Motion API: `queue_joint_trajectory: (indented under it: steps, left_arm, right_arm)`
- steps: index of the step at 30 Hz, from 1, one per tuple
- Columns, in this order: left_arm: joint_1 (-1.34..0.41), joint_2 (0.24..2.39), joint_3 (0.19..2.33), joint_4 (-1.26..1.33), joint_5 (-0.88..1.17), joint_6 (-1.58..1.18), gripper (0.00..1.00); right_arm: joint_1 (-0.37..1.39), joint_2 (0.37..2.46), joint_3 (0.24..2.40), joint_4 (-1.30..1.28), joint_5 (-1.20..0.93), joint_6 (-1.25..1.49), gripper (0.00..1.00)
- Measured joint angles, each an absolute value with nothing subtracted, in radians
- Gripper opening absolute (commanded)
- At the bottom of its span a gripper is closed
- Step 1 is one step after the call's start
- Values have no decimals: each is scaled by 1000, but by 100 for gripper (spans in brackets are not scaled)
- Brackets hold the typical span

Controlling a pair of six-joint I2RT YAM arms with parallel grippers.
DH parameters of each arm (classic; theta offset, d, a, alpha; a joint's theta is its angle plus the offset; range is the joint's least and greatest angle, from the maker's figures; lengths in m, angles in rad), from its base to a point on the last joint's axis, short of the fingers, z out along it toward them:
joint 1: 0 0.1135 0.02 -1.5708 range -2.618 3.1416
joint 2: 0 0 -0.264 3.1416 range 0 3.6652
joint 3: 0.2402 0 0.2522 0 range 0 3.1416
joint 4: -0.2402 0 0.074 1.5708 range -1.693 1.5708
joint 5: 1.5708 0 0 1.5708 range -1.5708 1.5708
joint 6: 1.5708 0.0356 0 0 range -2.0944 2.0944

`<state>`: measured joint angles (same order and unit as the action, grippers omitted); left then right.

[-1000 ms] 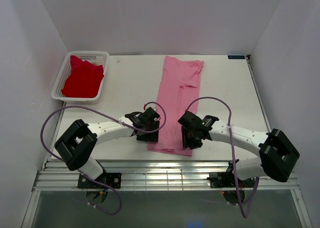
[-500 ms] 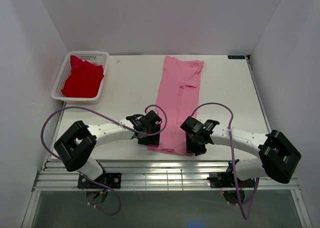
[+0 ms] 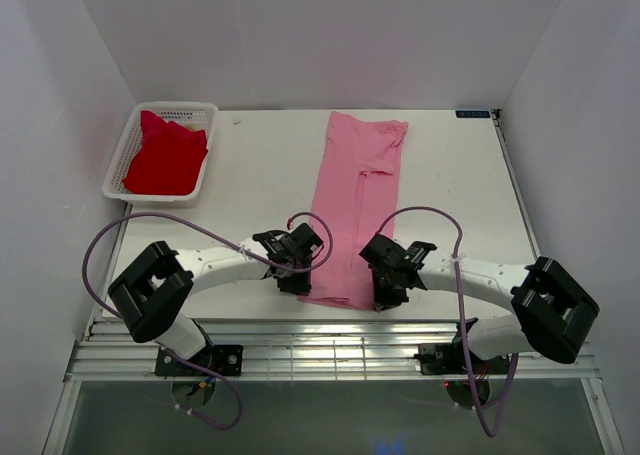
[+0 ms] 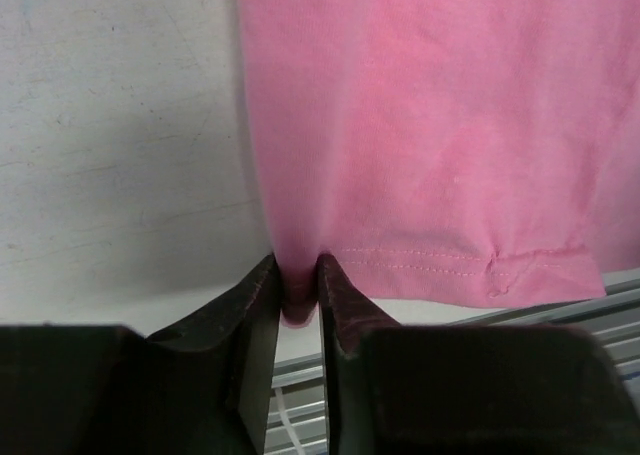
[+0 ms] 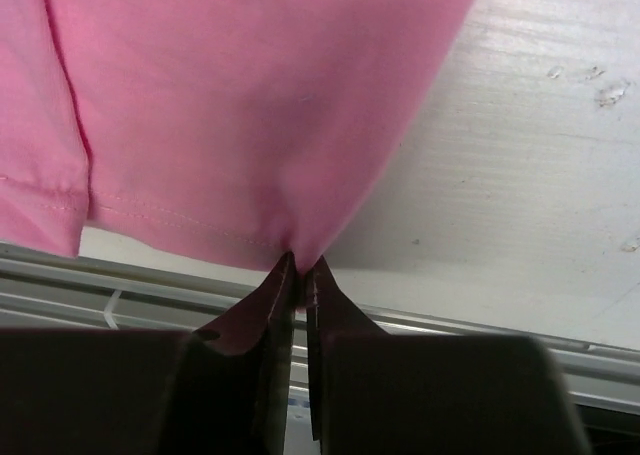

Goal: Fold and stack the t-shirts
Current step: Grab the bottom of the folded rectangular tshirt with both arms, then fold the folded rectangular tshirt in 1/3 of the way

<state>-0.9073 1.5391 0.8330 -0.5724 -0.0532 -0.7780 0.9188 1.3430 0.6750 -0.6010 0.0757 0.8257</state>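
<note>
at the near edge, a slatted metal rail (image 3: pixel 330 340) runs along the front of the white desk (image 3: pixel 260 175), and both arms reach in from their bases towards the middle. a purple cable (image 3: pixel 110 240) loops off each arm.

the left end effector (image 4: pixel 298 275) is closing on the near left corner of the pink t-shirt (image 3: pixel 355 195); in the left wrist view a small tuck of pink fabric is between the two dark fingers (image 4: pixel 255 295), just at the stitched hem. the right end effector (image 5: pixel 300 265) is clamped on the near right corner of the same hem, its fingers almost meeting with a thin fold of cloth between them. both sit low, right at the front edge of the desk.

the pink t-shirt is folded lengthwise into a long narrow strip. it lies flat down the middle of the desk, hem nearest the arms, and its wider top end reaches almost to the far edge. a fold line runs down part of its length.

at the far left corner stands a white mesh basket (image 3: pixel 112 180), well apart from the pink tee, with the red t-shirt (image 3: pixel 165 160) bunched inside it.
</note>
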Motion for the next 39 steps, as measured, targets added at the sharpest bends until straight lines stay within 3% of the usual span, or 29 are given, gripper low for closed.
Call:
queue_joint_trajectory:
  steps: [4,9,21,27,39]
  left_arm:
    - [-911,1539,826,-570,-48,-785,8]
    - [-923,1534,824,-568,-46,-786,2]
    - [-960,1540,973,-690,-81,-786,2]
    - [-941,1630,1162,-680,-168,-758,2]
    - [-759,1860,1359,-572,-202,-634,1]
  right_arm:
    - [919,1341,676,-604,75,826,8]
    - [919,1310,676,-639,83,827,8]
    - [923,1297,799,-757,141,807,8]
    - [892,1415,953,-761,216,739,8]
    - [663,1686,1219,-725,316,512,8]
